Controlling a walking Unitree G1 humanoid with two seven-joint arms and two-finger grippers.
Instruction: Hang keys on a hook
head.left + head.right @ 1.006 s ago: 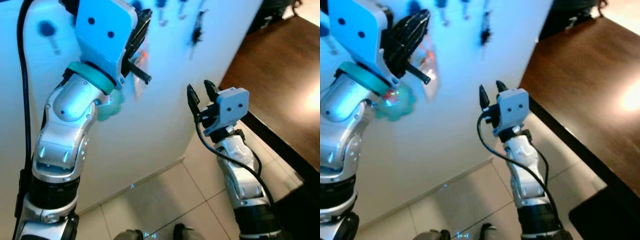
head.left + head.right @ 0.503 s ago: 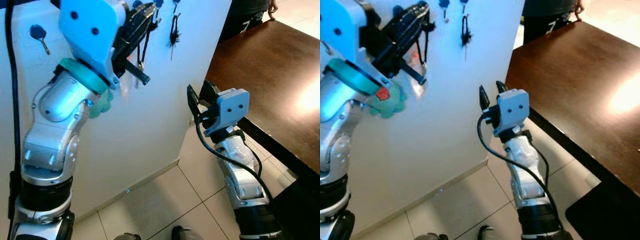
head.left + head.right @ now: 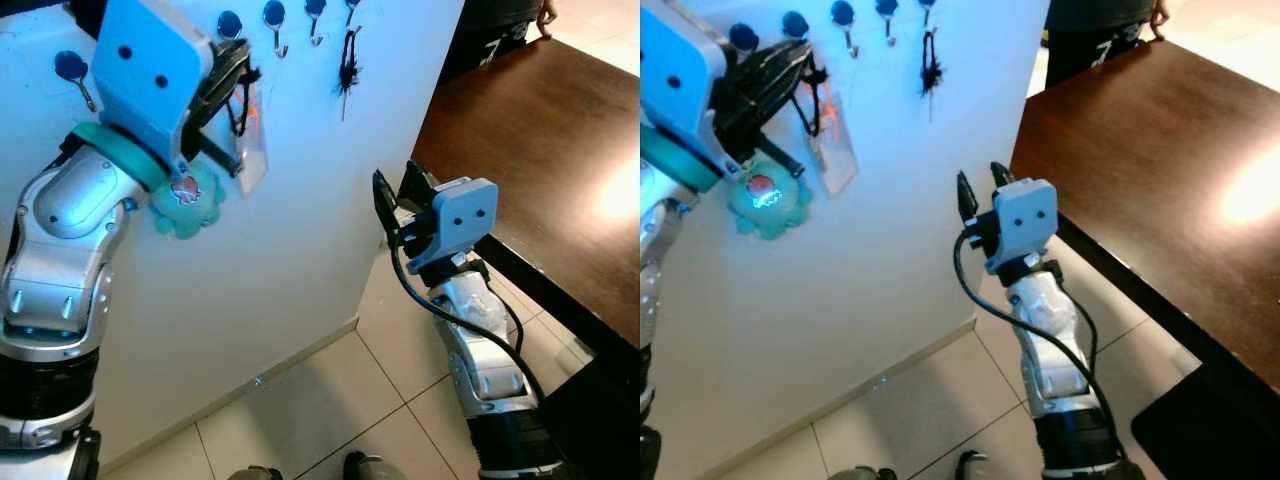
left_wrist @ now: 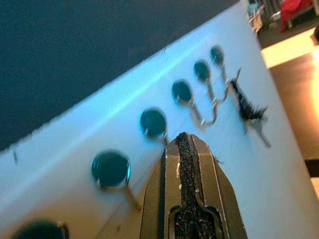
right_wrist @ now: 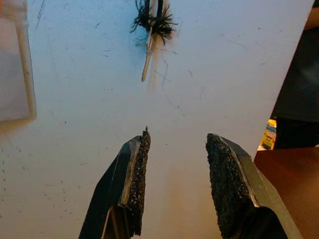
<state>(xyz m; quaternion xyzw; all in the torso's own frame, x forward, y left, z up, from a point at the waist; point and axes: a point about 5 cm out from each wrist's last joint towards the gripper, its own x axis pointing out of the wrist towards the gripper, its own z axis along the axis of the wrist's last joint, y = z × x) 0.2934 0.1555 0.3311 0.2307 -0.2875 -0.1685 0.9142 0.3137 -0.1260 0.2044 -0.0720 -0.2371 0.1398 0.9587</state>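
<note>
The keys (image 3: 243, 120), on a black loop, hang from the left gripper (image 3: 236, 82), whose fingers are clenched together on the loop high against the white wall (image 3: 300, 230). A clear card tag with an orange strip hangs on the wall under the gripper, and a teal plush charm hangs there lower, next to the wrist. In the left wrist view the pressed-together fingers (image 4: 185, 189) point at a row of round blue hooks (image 4: 153, 123), the tip just below one of them; whether the loop touches a hook cannot be made out. Farther along the row a black tassel (image 3: 347, 62) hangs from a hook. The right gripper (image 3: 398, 189) is held up lower down, near the wall's corner, released, its two fingers (image 5: 135, 179) apart and holding nothing. To the right stands a dark brown table (image 3: 540, 140), above pale floor tiles (image 3: 330, 410).
</note>
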